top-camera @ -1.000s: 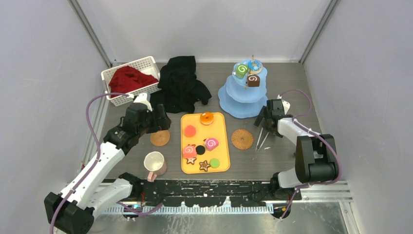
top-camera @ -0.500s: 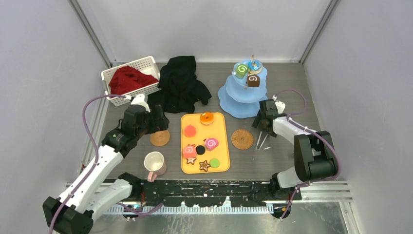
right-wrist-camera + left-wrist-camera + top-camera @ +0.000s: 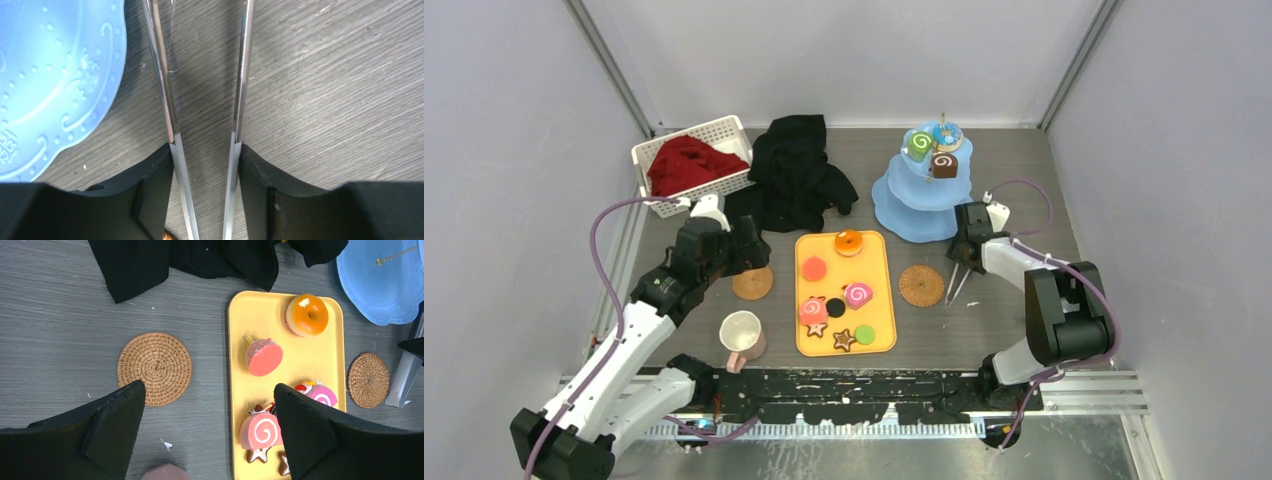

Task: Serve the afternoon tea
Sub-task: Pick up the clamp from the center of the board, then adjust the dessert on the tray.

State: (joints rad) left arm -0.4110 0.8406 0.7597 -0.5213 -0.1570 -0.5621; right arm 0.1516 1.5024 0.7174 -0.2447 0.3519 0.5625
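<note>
Grey wood-grain table (image 3: 1024,180) between pale walls, tea service judged roughly a third laid out.

Standing toward the far right corner: pale-blue three-tier scalloped stand (image 3: 904,212), upright, with an embossed, glossy rim in the right wrist view. Loaded on its upper tiers so far: green swirl roll (image 3: 920,141), brown swirl roll (image 3: 943,165) and blue donut (image 3: 948,133) beside a thin gold spindle.

Yet to be served, on the flat orange-yellow tray (image 3: 879,270) at the middle of the near edge: orange donut (image 3: 849,242), pink round cake (image 3: 814,268), two pink swirl rolls (image 3: 858,294), black disc (image 3: 835,307), green disc (image 3: 865,333) and brown star cookies (image 3: 843,340). All small, bright toy pieces, spirals facing up.

Near the near edge, left of the tray: cream mug with pink handle (image 3: 742,332), on neither woven round coaster (image 3: 753,283).

Right end effector (image 3: 205,150) closing on slim steel tongs (image 3: 159,75), one finger outside each blade, just beside the stand's lowest tier, tips aimed toward the near edge. Left end effector (image 3: 208,387) released and spread wide, empty, hovering by the left coaster, left of the tray.

Likely step in hand: picking up the tongs for another sweet. Remaining, by this reading: eight or so sweets and the mug.
</note>
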